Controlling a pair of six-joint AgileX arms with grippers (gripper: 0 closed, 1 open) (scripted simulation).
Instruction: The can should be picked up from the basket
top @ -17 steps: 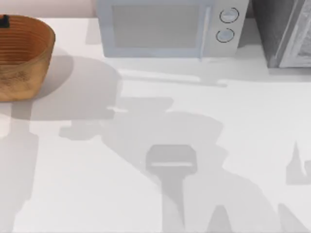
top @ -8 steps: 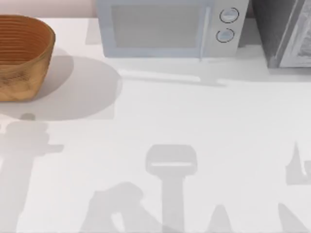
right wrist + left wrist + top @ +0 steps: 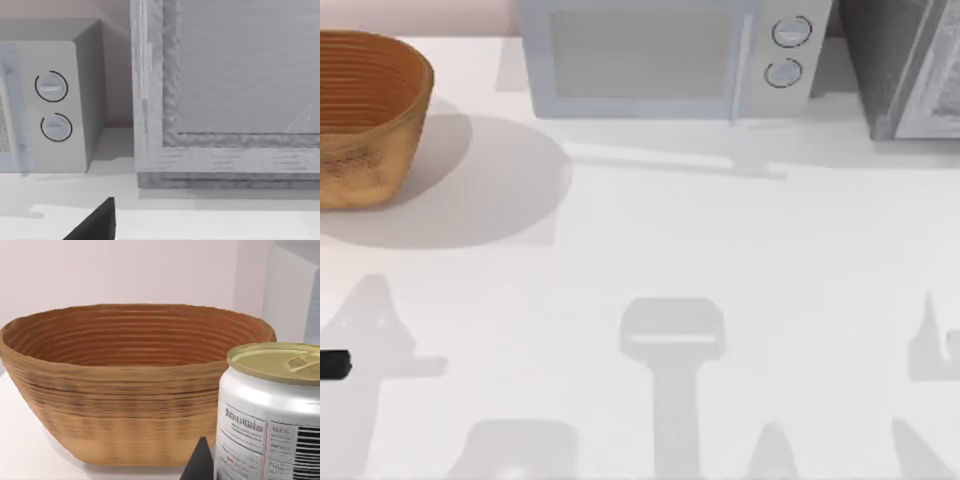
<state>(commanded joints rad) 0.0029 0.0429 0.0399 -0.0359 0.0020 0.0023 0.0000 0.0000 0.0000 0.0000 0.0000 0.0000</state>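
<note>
The basket [image 3: 365,110], a deep orange-brown wicker bowl, stands at the table's far left corner. In the top view a dark part of my left gripper [image 3: 332,365] pokes in at the left edge, well in front of the basket. In the left wrist view the can [image 3: 270,410] is very close to the camera, upright, with a white printed side and a dull-gold lid. It is outside the basket [image 3: 125,385], which stands behind it. One black fingertip [image 3: 200,465] rests against the can's side. The gripper is shut on the can.
A white microwave [image 3: 665,60] stands at the back centre and a grey cabinet [image 3: 910,65] at the back right. My right arm is parked facing the cabinet [image 3: 225,100], with a dark part of its gripper [image 3: 95,225] low in the right wrist view.
A second ago a dark part of my left gripper was over the basket. It has since pulled back toward the table's front left, and its shadow moved with it.
</note>
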